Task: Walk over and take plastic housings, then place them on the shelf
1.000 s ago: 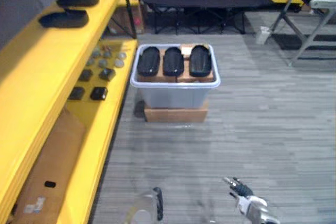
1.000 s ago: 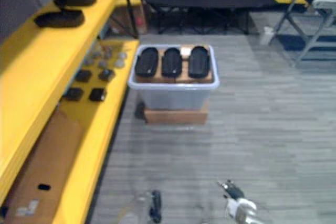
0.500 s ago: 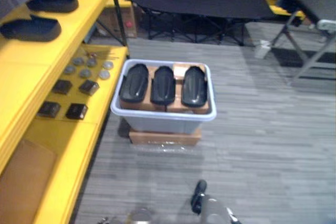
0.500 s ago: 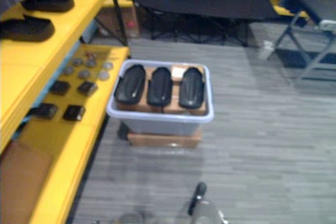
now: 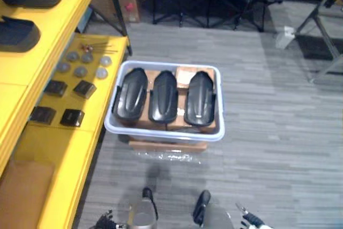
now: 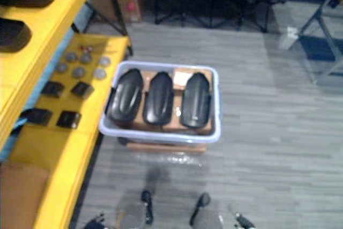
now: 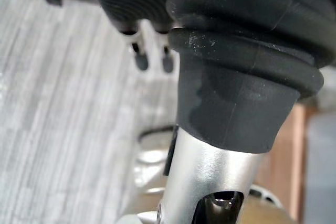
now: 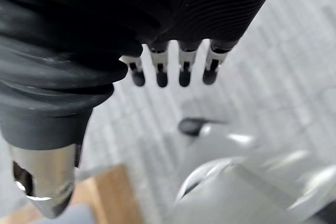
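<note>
"Ahead of both sets of fingers, what is standing there?" the inspector is asking.

"A pale bin [image 5: 163, 132] is sitting on a flat cardboard box [image 5: 166, 145] on the floor, well beyond the fingertips. Three black plastic housings [image 5: 163, 97] are lying side by side in it on brown card, untouched."

"And the hands?"

"The left hand [image 7: 140, 56] is hanging with its fingers straight and loose, gripping nothing, and grey floor is showing past them. The right hand [image 8: 161, 72] is hanging likewise, its fingers [image 8: 184, 74] straight in a row and holding nothing."

"Where is the destination?"

"The yellow shelf [image 5: 32, 73] is running along the left hand's side, beyond and outboard of its fingers. Other black housings [image 5: 16, 31] are already sitting on its upper level. Small dark blocks [image 5: 43, 114] and grey discs [image 5: 80, 71] are occupying the lower one."

"Which step is in hand?"

"In my judgement, the approach to the bin. No pick is being attempted yet, and nothing from the bin is being carried."

"What is the next move requiring?"

"I am judging that the hands are needing to come forward and down over the bin's rim, fingers spreading either side of one housing before curling round it. The housings are lying close together, so the fingers are risking a nudge to a neighbour."
</note>
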`<state>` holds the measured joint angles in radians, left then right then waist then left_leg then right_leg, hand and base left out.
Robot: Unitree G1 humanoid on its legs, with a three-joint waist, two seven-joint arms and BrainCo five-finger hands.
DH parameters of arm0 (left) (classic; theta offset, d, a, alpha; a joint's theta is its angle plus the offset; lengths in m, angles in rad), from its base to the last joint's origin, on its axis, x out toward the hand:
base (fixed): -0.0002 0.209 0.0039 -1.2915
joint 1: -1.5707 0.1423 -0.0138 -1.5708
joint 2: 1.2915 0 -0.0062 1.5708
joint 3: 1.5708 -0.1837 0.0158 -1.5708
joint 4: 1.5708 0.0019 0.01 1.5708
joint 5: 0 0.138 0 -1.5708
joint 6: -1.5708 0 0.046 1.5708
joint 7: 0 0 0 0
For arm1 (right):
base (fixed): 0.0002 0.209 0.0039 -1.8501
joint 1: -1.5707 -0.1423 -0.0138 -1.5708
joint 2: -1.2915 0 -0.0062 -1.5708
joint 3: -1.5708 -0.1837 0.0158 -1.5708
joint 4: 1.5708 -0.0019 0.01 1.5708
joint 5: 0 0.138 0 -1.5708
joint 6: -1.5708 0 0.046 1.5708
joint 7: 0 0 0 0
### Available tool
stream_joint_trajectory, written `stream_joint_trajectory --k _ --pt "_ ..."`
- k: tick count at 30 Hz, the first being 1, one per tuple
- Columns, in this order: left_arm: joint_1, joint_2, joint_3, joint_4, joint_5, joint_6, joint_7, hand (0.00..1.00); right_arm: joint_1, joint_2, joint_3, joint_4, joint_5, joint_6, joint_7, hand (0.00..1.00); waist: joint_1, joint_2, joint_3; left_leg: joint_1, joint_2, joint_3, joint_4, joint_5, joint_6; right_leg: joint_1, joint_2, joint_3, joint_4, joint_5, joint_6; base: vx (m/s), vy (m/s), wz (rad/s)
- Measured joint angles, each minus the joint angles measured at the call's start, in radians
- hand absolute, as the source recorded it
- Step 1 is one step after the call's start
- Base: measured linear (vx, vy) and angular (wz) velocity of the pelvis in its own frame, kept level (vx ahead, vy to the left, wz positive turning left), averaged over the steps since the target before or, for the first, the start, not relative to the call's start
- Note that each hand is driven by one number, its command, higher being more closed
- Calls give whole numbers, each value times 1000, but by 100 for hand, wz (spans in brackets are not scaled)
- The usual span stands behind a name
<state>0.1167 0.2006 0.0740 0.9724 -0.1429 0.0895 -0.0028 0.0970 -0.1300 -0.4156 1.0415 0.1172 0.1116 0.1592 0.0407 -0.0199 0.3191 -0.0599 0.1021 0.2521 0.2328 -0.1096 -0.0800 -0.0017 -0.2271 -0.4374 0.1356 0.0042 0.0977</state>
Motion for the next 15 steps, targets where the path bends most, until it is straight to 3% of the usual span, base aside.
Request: stream_joint_trajectory --k 1,3,4,5,7,9,10,11,13,15 --pt "2 1 -5 0 -8 0 1 0 4 7 7 -1 -14 -20 -1 0 0 0 0 7 -4 -3 -1 0 0 9 -2 0 -3 0 0 161 93 21" --pt "5 7 -13 1 -6 0 1 0 14 28 57 -6 -73 -125 -11 0 1 -3 1 28 -14 -33 -7 0 0 45 -8 -4 -7 1 1 143 81 31" --pt "5 8 -20 1 -5 1 1 0 10 34 141 -37 -137 -215 -27 0 3 -5 1 37 -17 -49 -18 0 0 59 -8 -6 -7 2 2 97 63 34" --pt "5 8 -20 3 -5 1 3 0 15 34 204 -76 -171 -261 -36 0 3 -8 2 37 -17 -53 -21 0 0 63 -8 -7 -7 3 4 53 62 32" --pt "5 15 -21 25 -9 -3 18 0 14 -29 530 -331 -272 -405 -25 0 7 -22 3 31 -15 -70 -32 2 3 62 -8 -11 -7 9 13 -9 40 20" --pt "2 28 -36 44 -11 -13 19 0 -42 -55 744 -482 -311 -454 11 0 12 -34 -6 21 -14 -87 -35 5 8 62 -5 -27 -7 9 13 -65 13 29" --pt "-15 34 -36 54 -10 -24 43 0 -131 -46 951 -575 -335 -519 58 0 33 -42 -12 -5 -14 -109 -27 -2 6 69 7 -29 -20 9 13 -57 3 44" --pt "-24 33 -35 61 -3 -23 47 0 -173 -40 1022 -607 -330 -536 75 0 40 -44 -14 -12 -11 -118 -26 -16 12 73 13 -30 -29 9 13 -69 11 49" --pt "-28 27 -11 67 15 -25 48 0 -336 19 1165 -711 -304 -546 114 0 108 -52 -15 -17 -3 -142 -16 -24 10 84 21 -30 -36 10 13 -42 24 34" --pt "10 8 23 63 44 -28 53 0 -437 36 1128 -813 -216 -520 106 0 121 -61 -21 2 -6 -159 -13 -25 11 118 19 -29 -33 15 5 -18 53 32"
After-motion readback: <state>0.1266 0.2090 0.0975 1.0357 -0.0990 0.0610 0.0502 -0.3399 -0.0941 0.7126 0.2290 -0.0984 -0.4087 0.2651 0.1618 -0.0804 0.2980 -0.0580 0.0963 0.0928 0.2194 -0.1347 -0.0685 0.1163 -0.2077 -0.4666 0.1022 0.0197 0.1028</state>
